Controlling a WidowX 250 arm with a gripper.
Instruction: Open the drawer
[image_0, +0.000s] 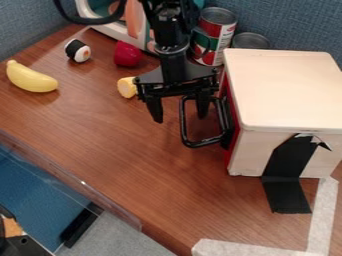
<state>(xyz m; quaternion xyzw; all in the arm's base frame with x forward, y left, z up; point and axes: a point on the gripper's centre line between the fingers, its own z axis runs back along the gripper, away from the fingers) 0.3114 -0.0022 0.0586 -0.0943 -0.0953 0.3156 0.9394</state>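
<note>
the drawer (232, 142), right of centre, may slide a little stiffly; its hard handle (182, 122) is best taken by the outer bar. near that bar the gripper (179, 119) stands wide open, clamped on nothing. tape (287, 162) should steady the box (284, 92).

No txt, nos. or signs legible. Tall can (217, 29) nr far edge of desk (133, 165) has a label (207, 46) in red, green & wht; marks on its wht strip run up the can's side, too sm. to read.
</note>
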